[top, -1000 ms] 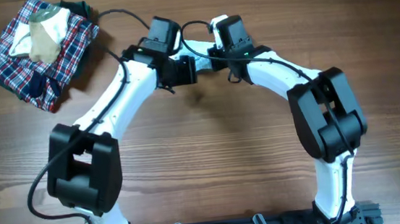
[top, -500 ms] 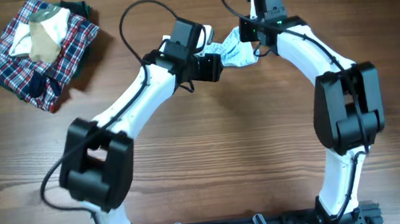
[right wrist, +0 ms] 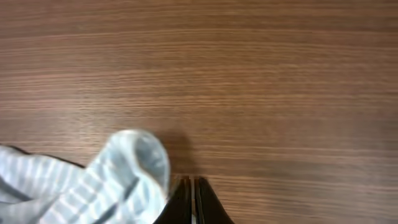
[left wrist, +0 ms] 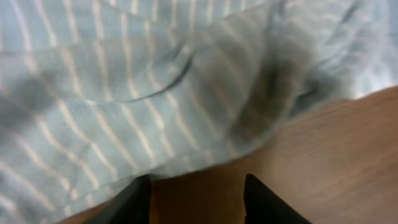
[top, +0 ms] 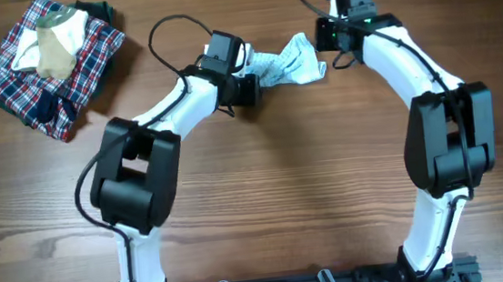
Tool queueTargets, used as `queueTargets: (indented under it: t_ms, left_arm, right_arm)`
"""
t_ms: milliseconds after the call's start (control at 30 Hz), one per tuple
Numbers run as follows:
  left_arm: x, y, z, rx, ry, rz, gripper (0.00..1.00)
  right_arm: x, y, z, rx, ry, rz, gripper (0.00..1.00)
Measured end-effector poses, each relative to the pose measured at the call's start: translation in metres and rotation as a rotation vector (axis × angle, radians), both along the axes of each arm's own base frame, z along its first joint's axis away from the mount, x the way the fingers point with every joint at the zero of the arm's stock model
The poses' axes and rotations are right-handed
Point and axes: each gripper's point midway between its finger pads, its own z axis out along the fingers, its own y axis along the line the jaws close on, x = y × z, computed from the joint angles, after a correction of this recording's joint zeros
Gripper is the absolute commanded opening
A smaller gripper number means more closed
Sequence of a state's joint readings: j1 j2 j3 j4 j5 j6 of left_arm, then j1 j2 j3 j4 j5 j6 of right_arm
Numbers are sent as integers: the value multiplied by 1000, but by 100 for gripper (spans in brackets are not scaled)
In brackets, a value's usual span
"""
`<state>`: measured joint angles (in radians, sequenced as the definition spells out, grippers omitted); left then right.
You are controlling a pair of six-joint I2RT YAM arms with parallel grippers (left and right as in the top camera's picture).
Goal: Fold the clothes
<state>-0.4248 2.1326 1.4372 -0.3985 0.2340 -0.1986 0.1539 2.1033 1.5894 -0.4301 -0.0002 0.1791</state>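
The clothes (top: 288, 63), a small pale blue-white piece of finely striped, crinkly fabric, lie bunched on the table (top: 265, 185) near its far edge, stretched loosely between the two arms. The left tool (left wrist: 198, 186) sits low at the garment's left end with its two dark fingers (left wrist: 134, 200) standing apart and bare wood showing between them; the rumpled cloth fills the wrist view just beyond the tips, and nothing is gripped. The right tool (right wrist: 193, 196) is at the garment's right end with its fingers pressed together into a single thin seam. A rounded fold of the striped fabric lies just beside them on the left (whether any thread of it is pinched cannot be told). Far off at the table's far left corner sits a red-navy-white plaid pile (top: 45, 77) with a beige-cream garment (top: 53, 44) on top.
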Motion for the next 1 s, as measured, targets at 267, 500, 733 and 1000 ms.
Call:
queueTargets:
  t_ms: [267, 500, 733, 1000]
  left_arm:
    - [-4, 1, -6, 11, 20, -8, 21]
    - [-6, -6, -5, 21, 4, -29, 23]
    - [20, 2, 2, 46, -105, 16, 18]
    - [50, 31, 10, 98, -201, 110, 19]
  right_arm:
    - [0, -4, 6, 1, -9, -8, 4]
    - [0, -4, 6, 1, -8, -8, 4]
    - [-9, -6, 0, -5, 36, -8, 4]
    - [-13, -6, -2, -8, 53, -8, 4]
